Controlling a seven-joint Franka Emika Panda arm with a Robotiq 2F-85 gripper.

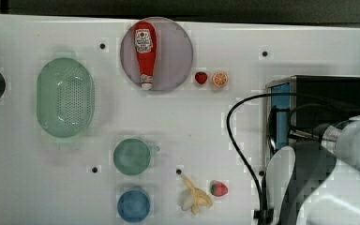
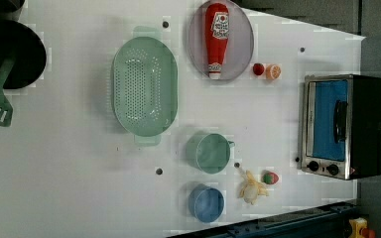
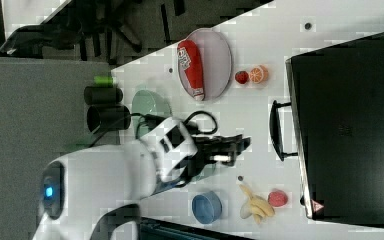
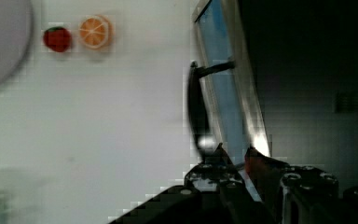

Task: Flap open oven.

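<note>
Fingers (image 4: 233,156) are up above the oven, clear of the door's handle (image 4: 196,109)

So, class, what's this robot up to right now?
The robot arm's gripper is high above the oven, clear of the dark bar handle on its blue-tinted door. The door looks shut. Across the white table, the ketchup bottle, colander and toy fruit lie apart from the arm.

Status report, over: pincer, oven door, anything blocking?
Pincer slightly open above the oven, clear of the dark bar handle. Boxy black-topped silver toaster oven, blue door shut. No obstruction at the door.
</note>
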